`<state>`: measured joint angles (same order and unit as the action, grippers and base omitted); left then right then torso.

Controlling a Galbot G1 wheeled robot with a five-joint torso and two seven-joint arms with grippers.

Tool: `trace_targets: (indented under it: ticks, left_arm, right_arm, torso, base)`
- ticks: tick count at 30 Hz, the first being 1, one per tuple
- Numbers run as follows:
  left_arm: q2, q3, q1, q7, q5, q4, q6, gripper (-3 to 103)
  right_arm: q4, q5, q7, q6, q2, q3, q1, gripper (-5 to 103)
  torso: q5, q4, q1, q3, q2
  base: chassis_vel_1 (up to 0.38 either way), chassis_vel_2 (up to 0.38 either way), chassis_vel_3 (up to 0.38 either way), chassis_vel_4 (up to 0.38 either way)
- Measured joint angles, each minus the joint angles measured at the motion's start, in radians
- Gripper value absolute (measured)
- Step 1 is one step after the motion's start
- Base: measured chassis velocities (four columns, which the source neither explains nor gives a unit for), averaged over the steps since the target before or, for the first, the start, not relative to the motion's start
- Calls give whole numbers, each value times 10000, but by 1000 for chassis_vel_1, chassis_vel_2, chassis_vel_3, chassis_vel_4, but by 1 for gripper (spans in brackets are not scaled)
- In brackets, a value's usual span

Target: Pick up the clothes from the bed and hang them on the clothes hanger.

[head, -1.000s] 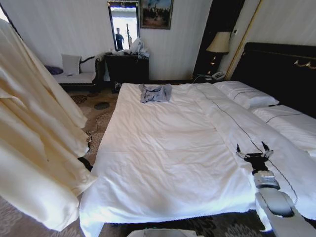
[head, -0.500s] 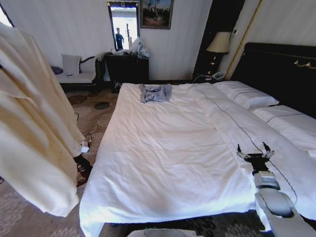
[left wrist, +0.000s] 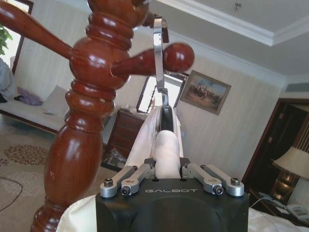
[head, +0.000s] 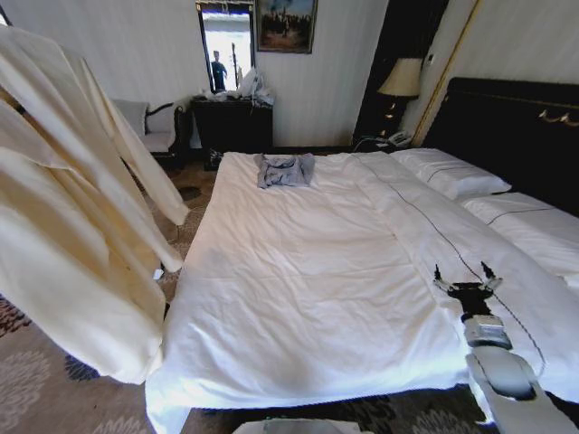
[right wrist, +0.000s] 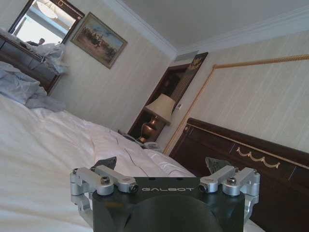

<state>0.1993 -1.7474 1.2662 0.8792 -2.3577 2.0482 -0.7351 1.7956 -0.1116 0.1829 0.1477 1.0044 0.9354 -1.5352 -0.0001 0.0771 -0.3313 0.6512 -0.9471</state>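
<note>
My left claw (left wrist: 166, 145) grips the cream shirt (head: 63, 226) by its hanger (left wrist: 159, 53), clear of the bed (head: 298, 289), beside the wooden post (left wrist: 91, 96). The hook could miss the peg and slip. My right claw (head: 463, 276) rests open over the bed.

Right arm: extended forward low over the bed's near right corner area, forearm and wrist in line. Right hand (head: 465, 269) points toward the bed's far side, fingers (right wrist: 105, 163) spread wide apart with nothing between them.

Left hand (left wrist: 167, 145): raised, pointing roughly level, linkages drawn inward and fingers clamped on the cream clothes (left wrist: 166, 151) at the neck of the clothes hanger (left wrist: 158, 55).
</note>
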Motion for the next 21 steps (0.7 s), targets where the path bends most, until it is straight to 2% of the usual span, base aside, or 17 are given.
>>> trace_targets:
  ticks: [10,19,20,21]
  left_arm:
    - [-189,738,-251,31,163,78,0,18]
    - [-185,798,-273,175,2,237,-3,18]
    - [-159,760,-270,232,-27,262,-4,15]
    - [-147,734,-270,257,-32,274,-4,19]
  right_arm:
    - [88,-10,5,10,33,-4,-62,100]
    - [108,6,8,34,69,-10,-77,100]
    - [106,15,8,38,77,-11,-79,100]
    - [105,18,8,40,81,-13,-82,100]
  torso:
    - [1,1,0,0,0]
    - [1,0,0,0,0]
    - [0,1,-1,0,0]
    - [0,1,0,0,0]
  base:
    - [0,0,0,0]
    - [0,0,0,0]
    - [0,0,0,0]
    - [0,0,0,0]
